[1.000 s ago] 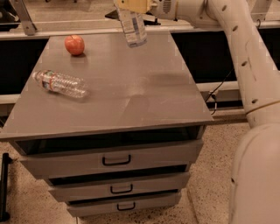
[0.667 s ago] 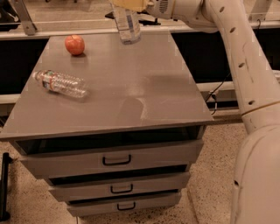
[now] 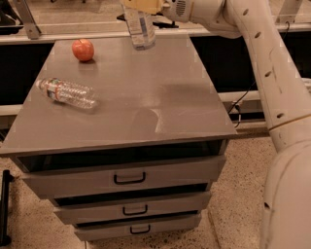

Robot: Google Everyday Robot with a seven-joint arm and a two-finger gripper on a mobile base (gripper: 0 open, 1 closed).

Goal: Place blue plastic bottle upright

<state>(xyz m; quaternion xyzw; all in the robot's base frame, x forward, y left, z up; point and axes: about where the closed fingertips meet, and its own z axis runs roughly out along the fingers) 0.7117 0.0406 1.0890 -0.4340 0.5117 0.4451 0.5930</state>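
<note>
The blue plastic bottle (image 3: 141,30) is clear with a pale label and hangs upright, its top held in my gripper (image 3: 141,5) at the top edge of the view. The gripper's yellowish fingers (image 3: 146,6) are closed around the bottle's upper part, and the cap is hidden. The bottle's base is well above the grey tabletop (image 3: 146,97) near its far edge. My white arm (image 3: 262,53) reaches in from the right.
A red apple (image 3: 83,49) sits at the far left of the tabletop. A ribbed clear bottle with a red-and-dark band (image 3: 66,92) lies on its side at the left. Three drawers (image 3: 130,178) are below the top. A rail runs behind the table.
My gripper has carried the bottle a little to the left and toward the far edge of the table. The apple and the lying bottle have not moved.
</note>
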